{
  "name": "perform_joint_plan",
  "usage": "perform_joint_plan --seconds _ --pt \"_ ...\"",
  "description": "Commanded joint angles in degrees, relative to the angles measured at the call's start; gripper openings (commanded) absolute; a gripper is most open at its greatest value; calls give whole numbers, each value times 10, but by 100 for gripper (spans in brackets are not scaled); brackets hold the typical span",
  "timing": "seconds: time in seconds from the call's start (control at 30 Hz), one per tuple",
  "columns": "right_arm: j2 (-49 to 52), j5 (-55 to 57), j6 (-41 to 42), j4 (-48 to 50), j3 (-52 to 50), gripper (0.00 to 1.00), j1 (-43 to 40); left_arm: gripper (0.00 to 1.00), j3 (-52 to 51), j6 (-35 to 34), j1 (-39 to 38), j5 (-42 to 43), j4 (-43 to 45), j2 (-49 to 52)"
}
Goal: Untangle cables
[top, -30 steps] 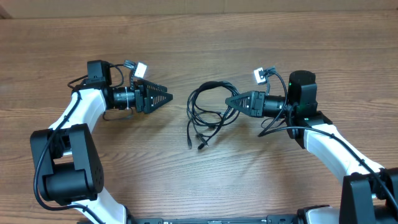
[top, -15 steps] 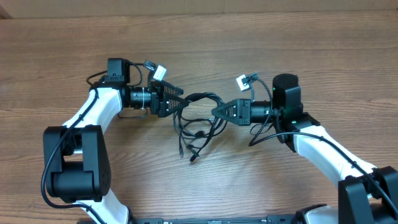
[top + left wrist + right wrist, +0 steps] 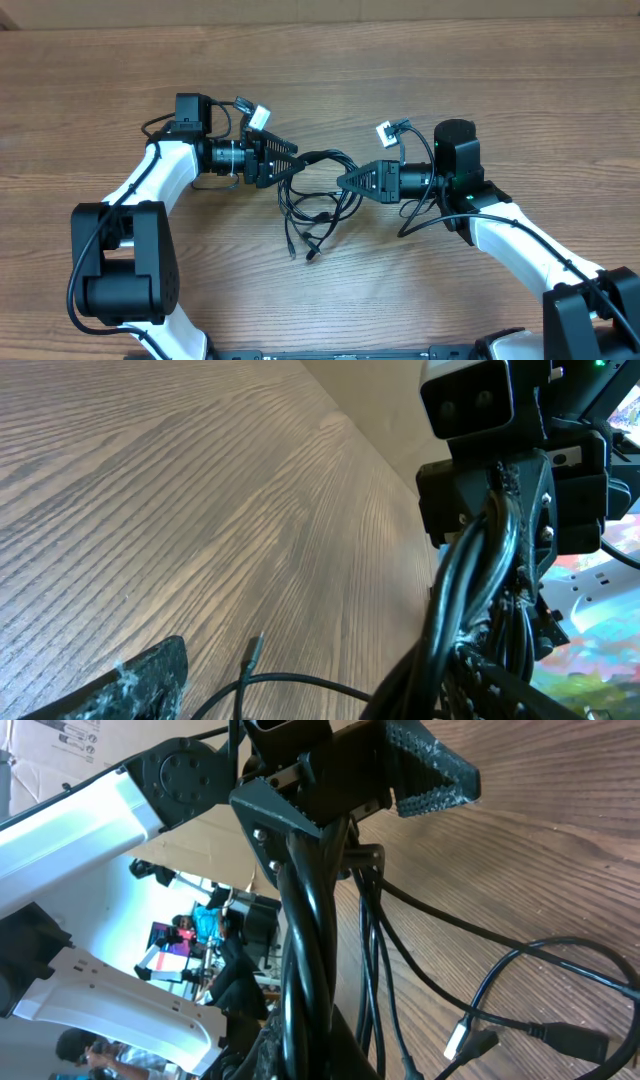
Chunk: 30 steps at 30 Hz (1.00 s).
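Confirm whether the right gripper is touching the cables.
Touching. The left wrist view shows the cables running straight into the right gripper; overhead, its tip sits closed on them.

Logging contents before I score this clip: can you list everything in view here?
cables: one tangled bunch, strand count unclear, black, table centre, plug ends trailing toward the near edge
table: one, brown wood, beneath everything
cardboard box: one, brown, background of right wrist view
left end effector: one, black, open at the bunch's left side
right end effector: one, black, shut on the bunch's right side
arms: two, white and black, either side of the table
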Motion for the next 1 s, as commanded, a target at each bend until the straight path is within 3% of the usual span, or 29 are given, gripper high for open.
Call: perform_joint_plan --seconds 0.0,0.43,0.53,0.67,0.77,0.83,0.87,0.97 --pt "-8 24 -2 8 3 4 2 81 0 9 -5 12 -2 -2" --pt "-8 46 -2 7 3 4 2 82 0 9 -27 38 -8 -2" --pt "-8 46 -2 7 3 4 2 77 0 9 -35 38 -7 -2" --pt "-8 46 -2 7 3 4 2 47 0 9 -41 24 -5 -2" --pt "-8 49 -2 7 3 4 2 11 0 9 -41 8 -3 -2" --pt "-8 61 -2 5 3 4 2 4 0 9 -41 2 -2 -2" --pt "-8 66 -2 5 3 8 2 4 0 9 -41 2 -1 -2" --pt "-8 66 -2 5 3 44 2 4 0 8 -41 2 5 -2"
